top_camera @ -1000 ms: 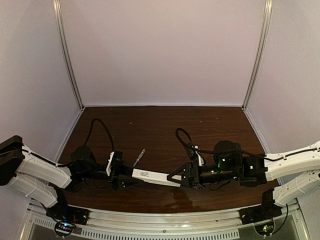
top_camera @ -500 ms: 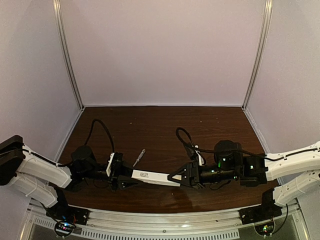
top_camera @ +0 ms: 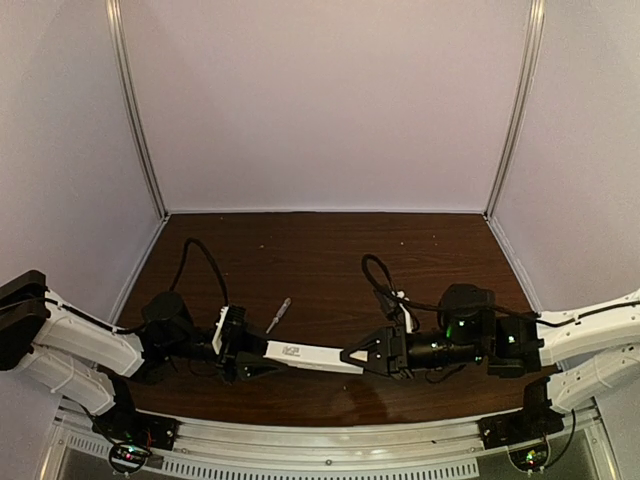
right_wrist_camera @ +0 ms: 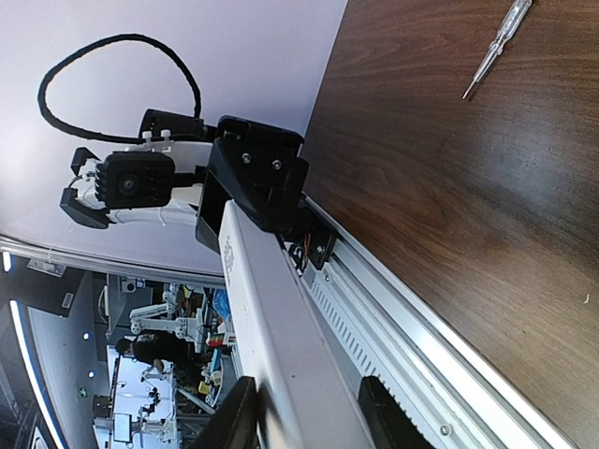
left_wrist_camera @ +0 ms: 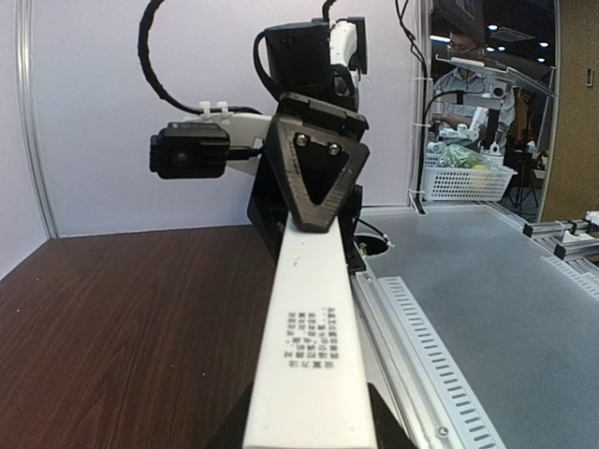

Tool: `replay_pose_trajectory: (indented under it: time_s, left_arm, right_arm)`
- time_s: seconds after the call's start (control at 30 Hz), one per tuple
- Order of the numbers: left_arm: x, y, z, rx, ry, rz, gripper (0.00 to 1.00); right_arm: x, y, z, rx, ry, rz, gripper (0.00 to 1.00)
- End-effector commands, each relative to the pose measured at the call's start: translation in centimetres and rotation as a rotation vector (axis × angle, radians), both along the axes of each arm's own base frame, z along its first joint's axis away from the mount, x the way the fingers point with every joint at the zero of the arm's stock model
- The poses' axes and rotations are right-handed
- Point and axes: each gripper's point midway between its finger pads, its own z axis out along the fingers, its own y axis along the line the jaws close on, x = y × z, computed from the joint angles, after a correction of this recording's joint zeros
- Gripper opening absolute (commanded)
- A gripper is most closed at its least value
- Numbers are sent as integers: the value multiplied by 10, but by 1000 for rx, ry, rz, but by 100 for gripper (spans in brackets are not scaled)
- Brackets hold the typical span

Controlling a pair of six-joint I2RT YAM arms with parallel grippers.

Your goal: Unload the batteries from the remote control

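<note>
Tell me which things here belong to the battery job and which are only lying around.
Job: slim long white plastic remote control, held by left end effector and right end effector; batteries not visible.
Lying about: thin pale-handled screwdriver on dark wooden table.

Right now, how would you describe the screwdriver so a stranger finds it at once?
Find the dark wooden table, then the long white remote control near its front edge. Just beyond it the screwdriver lies alone on the wood: thin, pale-handled, much smaller than the remote.
</note>
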Motion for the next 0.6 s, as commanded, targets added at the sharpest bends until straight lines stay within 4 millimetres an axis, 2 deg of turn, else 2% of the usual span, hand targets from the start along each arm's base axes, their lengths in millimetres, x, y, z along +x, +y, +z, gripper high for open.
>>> replay_pose_trajectory:
  time_s: [0.0,0.4,0.57]
  left_arm:
    - [1,-1,23,-74,-42,1,0]
    - [3,-2,21,-71,-37,10,0]
    - [2,-1,21,-71,-42,10,0]
  right_arm:
    - [0,-12,-18,-46,-7,-27,20]
    - [0,-20,-17,-39,-17,-42,52]
    - [-1,-17,-18,-50,-17,-31,82]
